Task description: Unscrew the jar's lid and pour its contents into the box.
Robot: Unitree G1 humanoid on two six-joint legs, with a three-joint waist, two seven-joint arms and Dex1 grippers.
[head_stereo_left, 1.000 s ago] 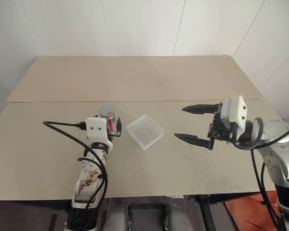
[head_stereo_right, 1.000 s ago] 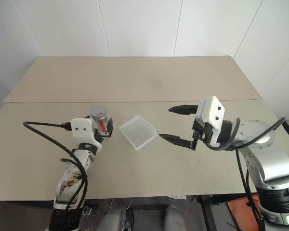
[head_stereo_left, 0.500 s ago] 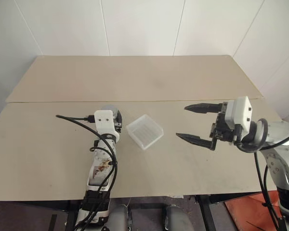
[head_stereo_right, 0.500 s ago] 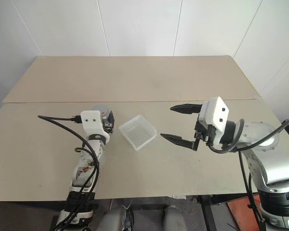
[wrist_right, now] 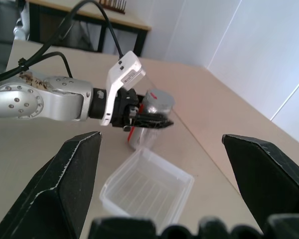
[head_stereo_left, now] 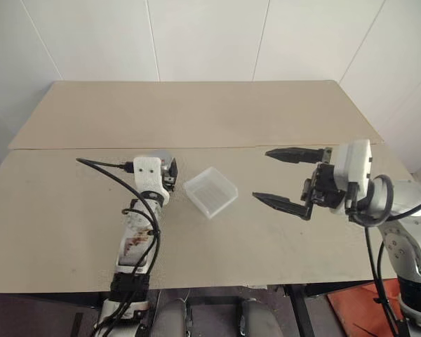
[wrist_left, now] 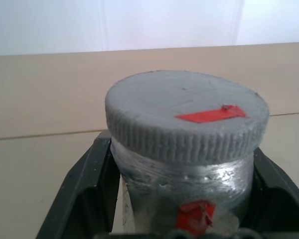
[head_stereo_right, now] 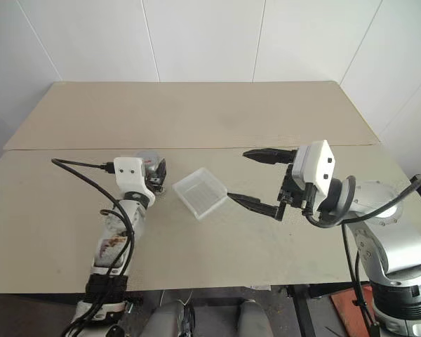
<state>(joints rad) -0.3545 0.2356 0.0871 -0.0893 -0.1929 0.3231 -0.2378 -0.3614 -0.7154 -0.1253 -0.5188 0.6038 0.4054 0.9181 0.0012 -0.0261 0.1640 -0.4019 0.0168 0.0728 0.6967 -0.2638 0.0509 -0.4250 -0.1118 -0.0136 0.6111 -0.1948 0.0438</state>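
Observation:
The jar (wrist_left: 184, 199) stands upright on the table left of the box, whitish with a red label and a ribbed grey lid (wrist_left: 187, 107) marked with a red strip. My left gripper (head_stereo_left: 163, 164) is shut on the jar's body just below the lid, one black finger (wrist_left: 87, 184) on each side. From the head, the wrist covers most of the jar, leaving the lid (head_stereo_right: 149, 158) showing. The box (head_stereo_left: 210, 192), a shallow clear plastic tray, lies empty at the table's middle. My right gripper (head_stereo_left: 260, 174) hovers open to the right of the box, pointing at it. The contents are hidden.
The beige table (head_stereo_left: 266, 112) is two tops joined by a seam running across behind the jar and box. A black cable (head_stereo_left: 102, 165) loops from my left wrist. White walls stand behind the table.
My left gripper was open around the jar; its fingers have closed on it and the arm has swung and pushed slightly forward. The right gripper stays open in about the same place.

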